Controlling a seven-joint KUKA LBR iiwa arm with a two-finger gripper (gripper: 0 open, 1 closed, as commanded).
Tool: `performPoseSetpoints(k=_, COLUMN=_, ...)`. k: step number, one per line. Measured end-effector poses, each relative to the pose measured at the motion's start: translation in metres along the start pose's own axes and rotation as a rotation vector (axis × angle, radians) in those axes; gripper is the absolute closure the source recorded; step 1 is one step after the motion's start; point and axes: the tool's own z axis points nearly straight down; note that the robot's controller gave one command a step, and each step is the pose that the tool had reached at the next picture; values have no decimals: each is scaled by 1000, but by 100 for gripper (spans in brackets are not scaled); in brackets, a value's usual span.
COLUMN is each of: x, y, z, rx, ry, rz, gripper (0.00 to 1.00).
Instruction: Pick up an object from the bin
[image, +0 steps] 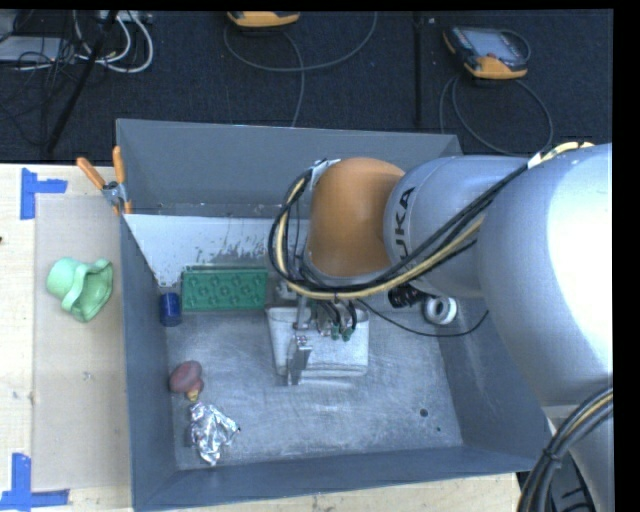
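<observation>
My gripper hangs low in the middle of the bin, below the orange wrist cover. It is over the left edge of a pale grey-white flat block lying on the bin floor. Whether it touches the block I cannot tell. A green studded brick lies just up and to the left, against the back slope. Nothing shows held in the gripper.
A small blue cylinder sits left of the green brick. A reddish-brown lump and a crumpled foil ball lie near the left wall. The arm covers the bin's right part. A light green thing lies outside the bin.
</observation>
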Motion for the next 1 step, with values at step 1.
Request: performPoseSetpoints(k=1, x=24, y=12, z=-157, rx=0, ry=-27, rz=-267, gripper=100)
